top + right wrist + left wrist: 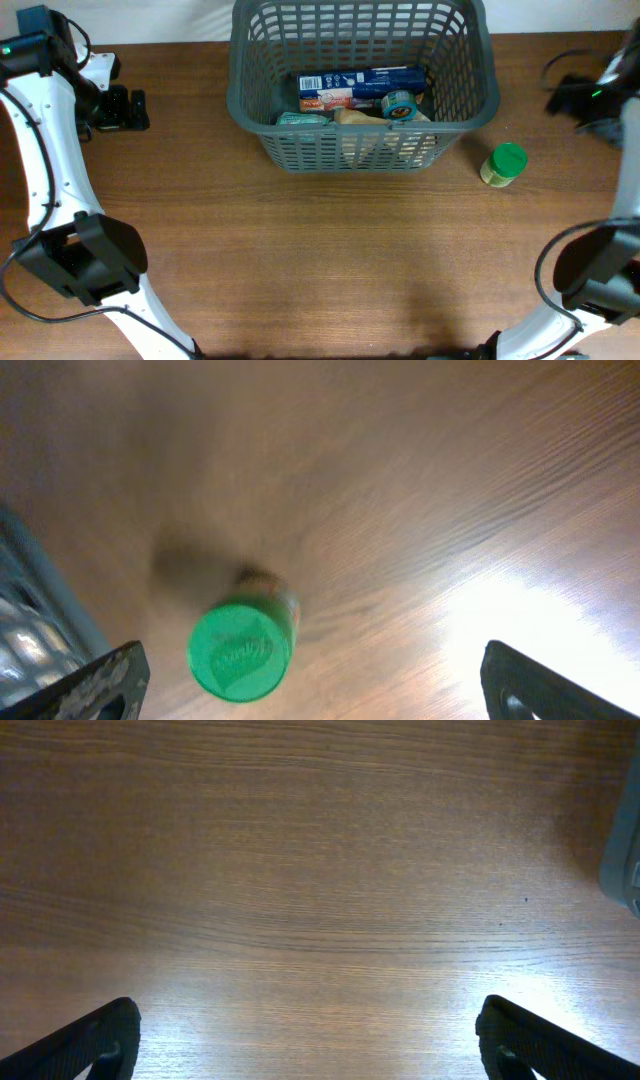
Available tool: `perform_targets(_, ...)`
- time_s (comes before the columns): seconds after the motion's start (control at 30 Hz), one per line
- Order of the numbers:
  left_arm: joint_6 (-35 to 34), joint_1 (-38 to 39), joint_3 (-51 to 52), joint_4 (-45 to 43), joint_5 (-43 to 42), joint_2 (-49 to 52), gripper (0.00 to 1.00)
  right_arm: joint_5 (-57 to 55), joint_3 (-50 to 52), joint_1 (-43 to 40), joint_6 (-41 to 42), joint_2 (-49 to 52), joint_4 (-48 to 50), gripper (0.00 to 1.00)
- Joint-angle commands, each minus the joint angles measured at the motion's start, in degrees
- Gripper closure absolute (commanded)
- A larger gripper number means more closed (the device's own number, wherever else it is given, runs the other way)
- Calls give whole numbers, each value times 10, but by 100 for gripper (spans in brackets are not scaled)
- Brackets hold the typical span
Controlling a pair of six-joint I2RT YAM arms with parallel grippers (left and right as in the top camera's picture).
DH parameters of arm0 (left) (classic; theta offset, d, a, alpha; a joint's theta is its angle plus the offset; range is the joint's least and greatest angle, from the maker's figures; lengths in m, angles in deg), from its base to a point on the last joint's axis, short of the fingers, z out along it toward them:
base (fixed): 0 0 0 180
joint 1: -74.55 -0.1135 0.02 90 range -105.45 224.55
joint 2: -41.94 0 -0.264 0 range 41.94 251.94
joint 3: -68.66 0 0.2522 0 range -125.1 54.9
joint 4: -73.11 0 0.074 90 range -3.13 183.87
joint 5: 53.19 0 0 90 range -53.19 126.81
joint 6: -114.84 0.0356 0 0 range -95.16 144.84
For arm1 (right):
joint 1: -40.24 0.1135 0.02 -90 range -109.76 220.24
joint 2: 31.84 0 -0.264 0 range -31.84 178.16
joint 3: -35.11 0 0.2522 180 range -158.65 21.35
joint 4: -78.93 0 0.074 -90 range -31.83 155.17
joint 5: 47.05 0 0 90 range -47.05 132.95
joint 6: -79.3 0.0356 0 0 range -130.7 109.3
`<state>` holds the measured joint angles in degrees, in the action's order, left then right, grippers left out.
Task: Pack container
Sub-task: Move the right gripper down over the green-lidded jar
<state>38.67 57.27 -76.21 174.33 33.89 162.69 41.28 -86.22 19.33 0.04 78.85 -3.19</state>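
The wooden table point(320, 260) carries the container point(330, 150), a dark grey slotted basket that stands between the two arms and already holds a blue box point(360, 80), a roll of tape point(400, 104) and other goods. One item is not yet packed: a small green-lidded jar point(503, 165), upright just outside the container's right front corner.

The right gripper point(310, 670), well to the right of the container, has its fingers spread wide and grips nothing; its wrist view shows the jar off towards its left finger, not centred. The left gripper point(305, 1035), well to the container's left, is likewise spread wide over bare wood.

The likely trouble is the jar. Descending off-centre, a finger could strike the lid and tip the jar, and it would probably roll. It also stands so close to the container's wall that a finger may catch the lattice or shove the container.
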Motion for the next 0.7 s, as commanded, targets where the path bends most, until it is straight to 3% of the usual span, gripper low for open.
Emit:
perform_targets(0.0, -7, -2, 3, 0, -8, -4, 1, 15, 85, 29, 6, -6, 32, 2)
perform_targets(0.27, -7, -2, 3, 0, -8, -4, 1, 27, 183, 54, -31, -6, 120, 0)
perform_targets(0.67, -7, -2, 3, 0, -8, -4, 1, 34, 191, 55, -24, 44, 143, 0)
